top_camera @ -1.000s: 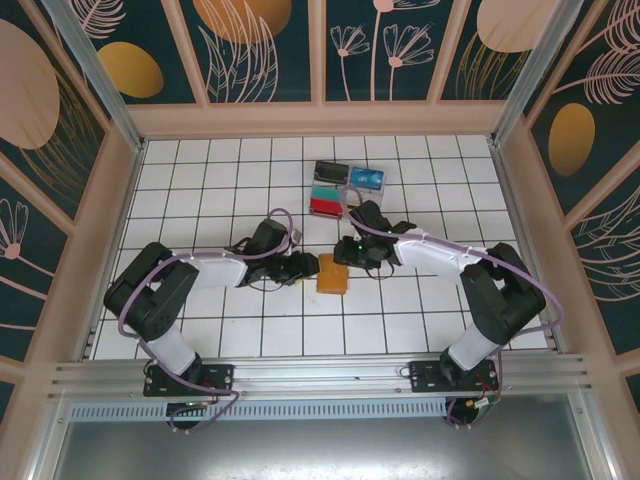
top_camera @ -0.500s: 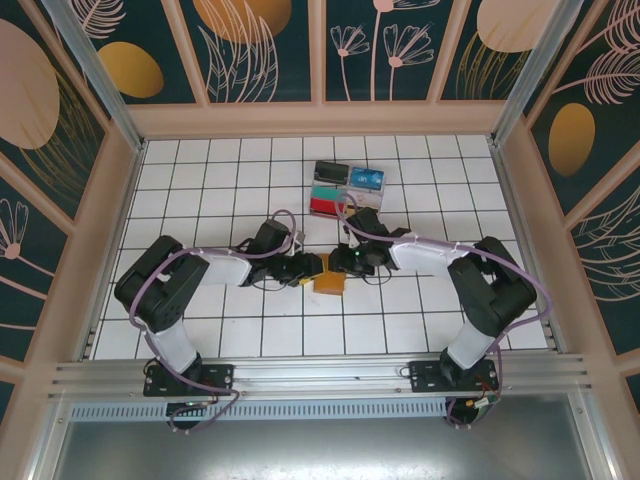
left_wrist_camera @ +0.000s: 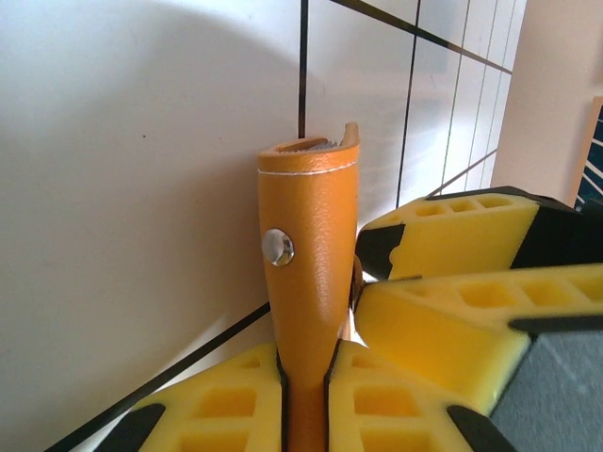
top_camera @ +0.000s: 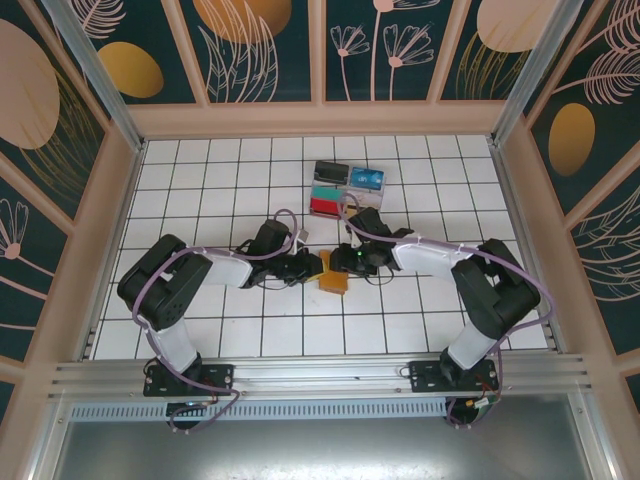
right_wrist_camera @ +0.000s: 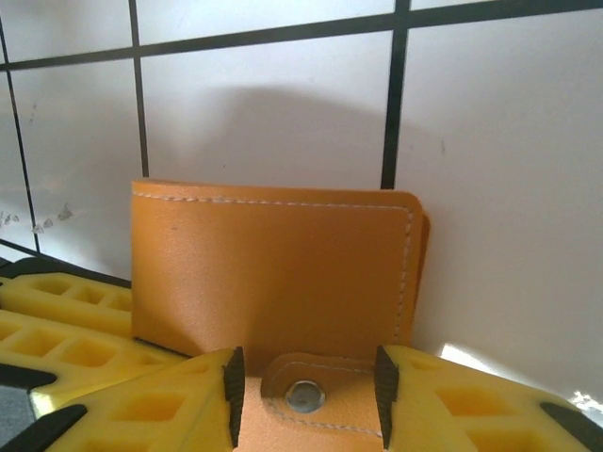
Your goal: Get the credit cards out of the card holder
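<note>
The folded holder sits mid-table, pinched in the closed left gripper, while the right gripper, jaws part-open, straddles its snap tab; a hard pull there may twist the holder free.
</note>
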